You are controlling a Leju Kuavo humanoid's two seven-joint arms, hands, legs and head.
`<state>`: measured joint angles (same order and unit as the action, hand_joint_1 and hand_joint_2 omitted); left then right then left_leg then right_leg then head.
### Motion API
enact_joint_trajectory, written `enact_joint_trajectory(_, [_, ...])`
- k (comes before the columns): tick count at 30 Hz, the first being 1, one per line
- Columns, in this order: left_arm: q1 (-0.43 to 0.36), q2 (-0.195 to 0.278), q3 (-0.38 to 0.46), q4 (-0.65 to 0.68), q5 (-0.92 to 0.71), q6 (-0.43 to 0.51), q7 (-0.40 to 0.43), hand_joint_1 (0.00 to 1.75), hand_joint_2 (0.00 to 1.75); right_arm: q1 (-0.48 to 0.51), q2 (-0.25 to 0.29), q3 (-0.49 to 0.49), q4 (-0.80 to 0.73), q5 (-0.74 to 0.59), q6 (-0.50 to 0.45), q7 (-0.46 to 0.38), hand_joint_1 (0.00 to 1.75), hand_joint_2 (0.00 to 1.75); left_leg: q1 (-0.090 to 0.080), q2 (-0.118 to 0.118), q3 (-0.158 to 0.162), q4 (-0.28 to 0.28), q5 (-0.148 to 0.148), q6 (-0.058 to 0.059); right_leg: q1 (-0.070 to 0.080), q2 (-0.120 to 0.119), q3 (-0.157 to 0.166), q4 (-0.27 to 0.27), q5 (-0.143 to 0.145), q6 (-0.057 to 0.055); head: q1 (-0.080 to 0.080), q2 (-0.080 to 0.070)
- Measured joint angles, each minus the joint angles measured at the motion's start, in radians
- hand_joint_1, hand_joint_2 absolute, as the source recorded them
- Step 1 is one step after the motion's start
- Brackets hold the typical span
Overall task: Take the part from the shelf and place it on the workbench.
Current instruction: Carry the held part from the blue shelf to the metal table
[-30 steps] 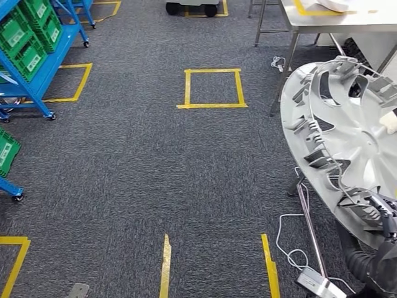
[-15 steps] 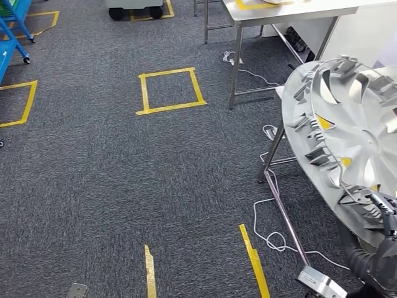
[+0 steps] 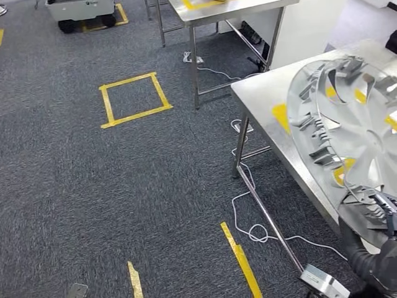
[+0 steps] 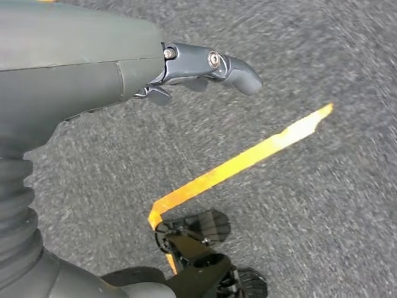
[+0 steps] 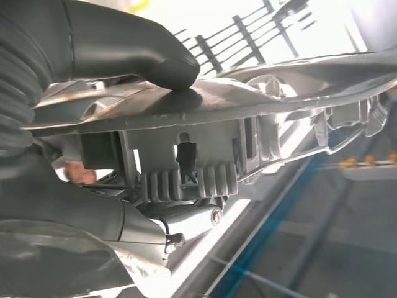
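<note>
1. Part [image 3: 355,133] first: it's a big silver wheel cover, tilted, hanging over the near corner of the steel workbench [image 3: 262,102] in my head view, ribbed back side facing me.
2. My right hand [image 5: 140,143] grips it at the rim; on the right wrist feed the thumb presses one face and the darker fingers [image 5: 187,220] clamp the clipped underside.
3. My left hand [image 4: 140,74] hangs over grey carpet [image 3: 117,186] and a yellow tape line [image 4: 243,161], holding nothing, one finger stretched out straight; the others I can't make out.
4. A white cable [image 3: 255,233] loops on the floor beside the bench leg.
</note>
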<state>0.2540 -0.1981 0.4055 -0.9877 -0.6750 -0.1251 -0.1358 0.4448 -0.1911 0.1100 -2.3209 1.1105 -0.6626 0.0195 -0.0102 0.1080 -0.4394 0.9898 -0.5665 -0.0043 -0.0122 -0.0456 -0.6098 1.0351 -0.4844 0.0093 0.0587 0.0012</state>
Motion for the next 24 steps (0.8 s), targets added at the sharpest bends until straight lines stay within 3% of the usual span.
enact_joint_trajectory(2, [-0.004,-0.001,0.000,0.000,0.001,0.000,0.000,0.00,1.75,0.000,0.001,-0.001,0.000,-0.001,0.000,0.000,1.75,1.75,0.007,-0.039,-0.029,0.072,-0.011,-0.008,0.000,0.025,0.015,-0.001,-0.006,-0.011,-0.002,0.000])
enact_joint_trajectory(4, [-0.005,-0.002,-0.001,0.000,0.002,0.000,0.000,0.00,1.75,-0.003,0.001,-0.001,0.000,-0.001,0.000,-0.002,1.75,1.75,0.010,-0.084,-0.109,0.203,-0.056,-0.010,0.002,0.049,0.025,-0.002,-0.014,-0.021,-0.005,0.000])
enact_joint_trajectory(6, [-0.001,-0.003,-0.001,0.000,0.002,0.000,0.000,0.00,1.75,-0.004,0.001,-0.001,0.001,-0.002,0.000,-0.002,1.75,1.75,0.008,-0.099,-0.188,0.299,-0.106,-0.004,0.006,0.078,0.038,-0.002,-0.025,-0.027,-0.005,0.000])
enact_joint_trajectory(7, [0.001,-0.002,-0.001,0.000,0.002,0.000,0.000,0.00,1.75,-0.004,0.002,-0.001,0.001,-0.002,0.000,-0.002,1.75,1.75,0.004,-0.103,-0.209,0.304,-0.106,0.001,0.008,0.094,0.047,-0.002,-0.031,-0.028,-0.005,0.000])
enact_joint_trajectory(8, [0.002,-0.002,-0.001,0.000,0.002,0.000,0.000,0.00,1.75,-0.003,0.002,0.000,0.001,-0.002,0.000,-0.002,1.75,1.75,-0.001,-0.109,-0.215,0.275,-0.079,0.008,0.009,0.108,0.058,-0.003,-0.038,-0.029,-0.005,0.000])
enact_joint_trajectory(9, [0.002,-0.002,0.000,0.000,0.002,0.000,0.000,0.00,1.75,-0.003,0.002,0.000,0.001,-0.002,0.000,-0.002,1.75,1.75,-0.006,-0.119,-0.208,0.220,-0.030,0.016,0.009,0.122,0.068,-0.003,-0.045,-0.029,-0.005,0.000])
enact_joint_trajectory(11, [0.003,0.000,0.001,-0.001,0.002,0.000,0.000,0.00,1.75,-0.004,0.002,-0.001,0.002,-0.002,0.000,-0.002,1.75,1.75,-0.018,-0.164,-0.188,0.097,0.071,0.035,0.007,0.148,0.079,-0.005,-0.056,-0.026,-0.005,0.000])
enact_joint_trajectory(13, [0.004,0.003,0.003,-0.002,0.002,0.000,0.000,0.00,1.75,-0.004,0.002,-0.001,0.004,-0.002,0.001,-0.002,1.75,1.75,-0.025,-0.191,-0.175,0.033,0.113,0.049,0.005,0.174,0.079,-0.008,-0.058,-0.017,-0.007,0.000])
enact_joint_trajectory(14, [0.003,0.004,0.004,-0.004,0.002,0.000,0.000,0.00,1.75,-0.002,0.003,-0.001,0.005,-0.003,0.001,-0.002,1.75,1.75,-0.026,-0.184,-0.168,0.021,0.111,0.053,0.004,0.184,0.082,-0.009,-0.054,-0.011,-0.007,0.000])
enact_joint_trajectory(15, [0.001,0.003,0.005,-0.005,0.002,0.000,0.000,0.00,1.75,0.000,0.003,-0.001,0.005,-0.003,0.001,-0.002,1.75,1.75,-0.024,-0.171,-0.158,0.011,0.114,0.055,0.005,0.184,0.082,-0.008,-0.054,-0.007,-0.008,0.000])
enact_joint_trajectory(17, [-0.002,0.002,0.005,-0.006,0.002,0.000,-0.001,0.00,1.75,0.000,0.004,-0.002,0.005,-0.003,0.001,-0.002,1.75,1.75,-0.021,-0.148,-0.138,-0.005,0.113,0.059,0.011,0.138,0.071,0.024,-0.078,0.001,-0.005,0.000])
enact_joint_trajectory(19, [-0.002,0.001,0.005,-0.006,0.003,-0.001,-0.001,0.00,1.75,-0.004,0.004,-0.002,0.005,-0.003,0.001,-0.004,1.75,1.75,-0.020,-0.124,-0.126,-0.010,0.105,0.061,0.013,0.078,0.013,0.125,-0.135,0.010,-0.002,0.000])
enact_joint_trajectory(21, [0.001,-0.001,0.005,-0.006,0.003,-0.001,-0.001,0.00,1.75,-0.005,0.004,-0.002,0.005,-0.003,0.001,-0.004,1.75,1.75,-0.018,-0.099,-0.116,-0.009,0.092,0.059,0.009,0.058,-0.059,0.236,-0.172,0.020,-0.002,0.000])
enact_joint_trajectory(22, [0.002,-0.002,0.005,-0.006,0.003,-0.002,-0.001,0.00,1.75,-0.004,0.004,-0.003,0.006,-0.003,0.001,-0.003,1.75,1.75,-0.016,-0.086,-0.109,-0.009,0.084,0.057,0.006,0.055,-0.078,0.252,-0.163,0.025,-0.002,0.000])
enact_joint_trajectory(23, [0.002,-0.003,0.006,-0.006,0.003,-0.002,-0.001,0.00,1.75,-0.004,0.004,-0.004,0.006,-0.003,0.001,-0.003,1.75,1.75,-0.013,-0.074,-0.098,-0.009,0.075,0.053,0.002,0.050,-0.077,0.228,-0.131,0.030,-0.002,0.000])
enact_joint_trajectory(24, [0.002,-0.003,0.006,-0.006,0.003,-0.002,0.000,0.00,1.75,-0.003,0.004,-0.004,0.006,-0.003,0.001,-0.003,1.75,1.75,-0.010,-0.062,-0.084,-0.009,0.065,0.048,-0.003,0.038,-0.057,0.169,-0.083,0.036,-0.002,0.000])
